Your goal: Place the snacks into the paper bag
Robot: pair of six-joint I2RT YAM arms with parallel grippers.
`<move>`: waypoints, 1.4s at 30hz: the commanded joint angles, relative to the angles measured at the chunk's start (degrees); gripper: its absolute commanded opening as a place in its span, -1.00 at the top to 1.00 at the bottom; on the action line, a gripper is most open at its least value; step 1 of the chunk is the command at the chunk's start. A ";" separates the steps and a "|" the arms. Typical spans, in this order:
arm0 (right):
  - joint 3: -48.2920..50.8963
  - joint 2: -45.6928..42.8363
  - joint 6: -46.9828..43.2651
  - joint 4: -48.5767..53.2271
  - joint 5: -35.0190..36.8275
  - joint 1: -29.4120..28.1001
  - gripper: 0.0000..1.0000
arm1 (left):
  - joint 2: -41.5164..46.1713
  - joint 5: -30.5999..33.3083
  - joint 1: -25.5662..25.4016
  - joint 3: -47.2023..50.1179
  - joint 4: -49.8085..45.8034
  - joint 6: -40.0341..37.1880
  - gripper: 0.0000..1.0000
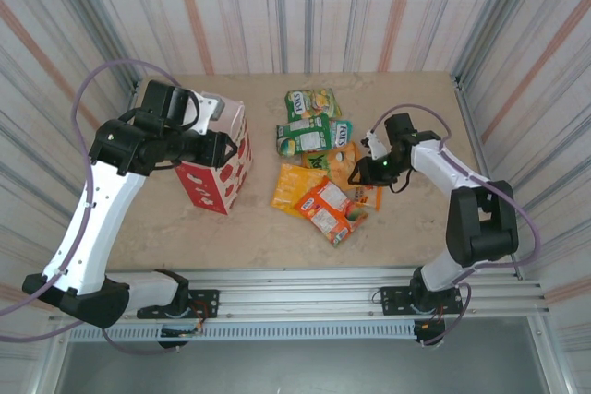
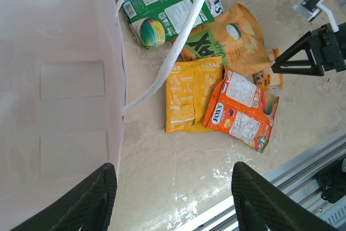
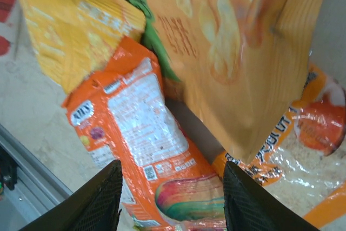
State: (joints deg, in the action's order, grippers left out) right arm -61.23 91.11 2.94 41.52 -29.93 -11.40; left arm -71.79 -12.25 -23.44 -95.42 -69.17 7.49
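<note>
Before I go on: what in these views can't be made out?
- Red-and-white paper bag: opening under the left arm in the top view, bottom cut off by the left wrist view's edge; contents unknown.
- Large orange crisp packet: blurred in the right wrist view, print unreadable.
- Small orange sachet: partly behind the right claw in the left wrist view.

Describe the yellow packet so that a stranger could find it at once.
On the left of the table is the red and white paper bag; the snacks lie in a pile to its right. The yellow packet is at the pile's near-left corner, closest to the bag. It alone is plain yellow; the orange-red packet next to it has white labels.
</note>
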 commanded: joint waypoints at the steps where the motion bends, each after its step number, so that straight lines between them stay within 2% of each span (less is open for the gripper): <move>1: 1.40 0.46 1.30 2.37 0.30 -0.05 -0.03 | 0.50 -1.33 -0.20 0.98 0.03 -1.25 -0.21; 3: 3.00 -0.31 1.66 0.43 -4.16 -0.39 -0.02 | 0.39 -1.45 -0.20 1.37 0.43 -1.25 -0.21; 4: 3.04 -0.20 1.85 0.80 -3.95 -0.69 -0.02 | 0.19 -1.51 -0.20 1.41 0.44 -1.29 -0.20; 7: 3.32 -1.37 3.64 3.07 4.12 -2.01 0.02 | 0.11 -1.97 -0.20 1.41 0.35 -1.25 -0.20; 9: 4.93 -4.82 5.28 3.21 5.78 -1.86 0.02 | 0.33 -1.86 -0.20 1.78 0.33 -0.96 -0.20; 13: 5.90 -11.98 6.33 3.33 3.14 -3.02 0.01 | 0.70 -1.64 -0.20 2.50 0.30 -0.67 -0.20; 16: 5.71 -13.11 5.39 0.97 -0.67 -4.97 -0.02 | 0.77 -1.81 -0.18 2.74 0.42 -0.71 -0.20; 20: 1.86 -5.79 4.17 -0.24 -2.62 -5.94 -0.03 | 0.74 -2.16 -0.20 2.87 0.51 -0.70 -0.20; 29: -7.29 10.29 0.01 -1.87 -1.95 -8.45 -0.13 | 1.20 -2.23 -0.20 3.92 1.05 -0.45 -0.20; 37: -10.05 17.78 -3.05 -2.67 -2.56 -8.10 -0.20 | 1.12 -2.49 -0.20 4.14 1.58 -0.96 -0.20; 39: -9.80 18.78 -3.75 -2.76 -4.47 -8.07 -0.14 | 0.99 -2.69 -0.19 4.18 1.58 -1.07 -0.20; 42: -8.63 19.67 -4.37 -3.57 -6.48 -8.08 0.06 | 0.81 -2.69 -0.20 4.27 1.62 -1.33 -0.20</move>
State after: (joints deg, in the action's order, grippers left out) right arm -69.87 109.54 0.58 38.33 -33.52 -19.79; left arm -71.79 -13.89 -23.44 -91.68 -67.66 7.33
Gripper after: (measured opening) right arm 0.484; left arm 0.599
